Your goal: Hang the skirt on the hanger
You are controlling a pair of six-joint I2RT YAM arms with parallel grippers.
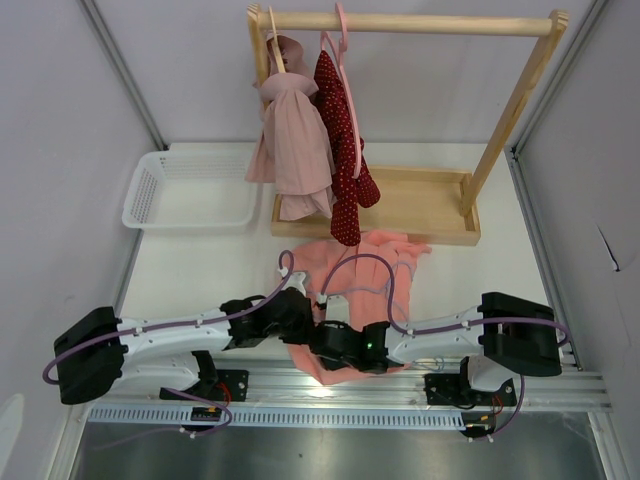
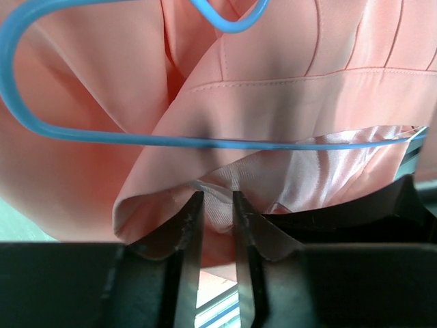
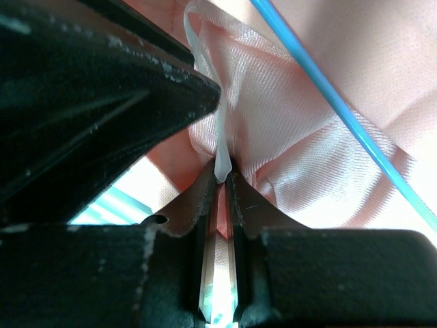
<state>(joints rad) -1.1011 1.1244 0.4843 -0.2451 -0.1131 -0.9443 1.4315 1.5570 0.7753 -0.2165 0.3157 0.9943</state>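
The salmon-pink skirt [image 1: 375, 258] lies crumpled on the table in front of the rack, and its near part runs under both grippers. The light-blue wire hanger [image 2: 205, 141] lies against the skirt's fabric, with its hook at the top of the left wrist view. It also crosses the right wrist view [image 3: 341, 109]. My left gripper [image 1: 303, 312] [image 2: 216, 198] is closing on a fold of the skirt's waist edge. My right gripper [image 1: 328, 345] [image 3: 220, 179] is shut on the skirt's pale lining [image 3: 273, 116] and a white ribbon loop [image 3: 220, 147]. The two grippers sit close together.
A wooden rack [image 1: 400, 22] with a base tray [image 1: 420, 200] stands at the back. On it hang a pale dusty-pink garment [image 1: 295, 140] and a dark red dotted garment [image 1: 340, 150] on a pink plastic hanger [image 1: 345, 40]. A white basket [image 1: 165, 190] sits at back left.
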